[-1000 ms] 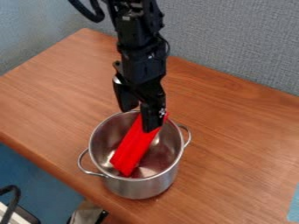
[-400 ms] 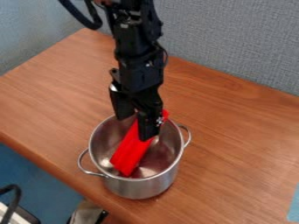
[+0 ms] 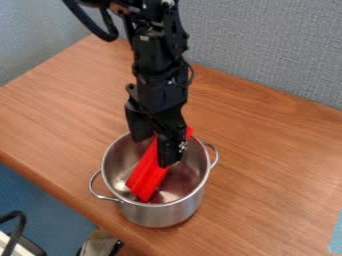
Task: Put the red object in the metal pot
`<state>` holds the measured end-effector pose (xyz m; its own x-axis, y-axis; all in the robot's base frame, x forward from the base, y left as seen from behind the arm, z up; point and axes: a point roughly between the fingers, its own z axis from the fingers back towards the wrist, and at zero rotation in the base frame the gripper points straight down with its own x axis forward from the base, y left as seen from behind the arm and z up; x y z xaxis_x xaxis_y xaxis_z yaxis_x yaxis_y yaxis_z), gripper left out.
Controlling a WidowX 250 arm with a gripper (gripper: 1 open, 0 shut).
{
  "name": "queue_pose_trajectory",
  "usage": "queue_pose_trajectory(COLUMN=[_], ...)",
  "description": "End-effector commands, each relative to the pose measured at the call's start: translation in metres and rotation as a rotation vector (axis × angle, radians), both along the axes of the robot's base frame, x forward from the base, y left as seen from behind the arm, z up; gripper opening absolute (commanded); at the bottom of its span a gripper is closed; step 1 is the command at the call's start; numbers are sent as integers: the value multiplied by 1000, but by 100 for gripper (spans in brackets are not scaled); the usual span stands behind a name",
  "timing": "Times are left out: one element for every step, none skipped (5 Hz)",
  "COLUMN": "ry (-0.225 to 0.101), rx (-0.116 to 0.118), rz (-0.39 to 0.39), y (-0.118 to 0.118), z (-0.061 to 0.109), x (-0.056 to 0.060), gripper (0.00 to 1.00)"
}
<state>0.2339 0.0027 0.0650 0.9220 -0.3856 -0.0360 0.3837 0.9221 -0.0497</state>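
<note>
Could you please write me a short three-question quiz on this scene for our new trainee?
1. True or false: the red object lies flat on the wooden table beside the metal pot.
2. Multiple choice: how does the red object sit? A) leaning inside the pot, upper end near the rim; B) standing on the table; C) balanced across the two handles.
3. Short answer: where is the tool, and how do its jaws stand?

Key
1. False: it is inside the pot.
2. A.
3. Directly over the pot, pointing down at the upper end of the red object, jaws open.
</note>
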Motion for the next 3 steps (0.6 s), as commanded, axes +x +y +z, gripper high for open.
queue_pose_trajectory(ry=[-6,-23,-41], rx=[12,24,37], rz=[-15,-7,4], y=[-1,-3,-5], z=[-2,13,27], x=[0,2,5], gripper=[100,100,100])
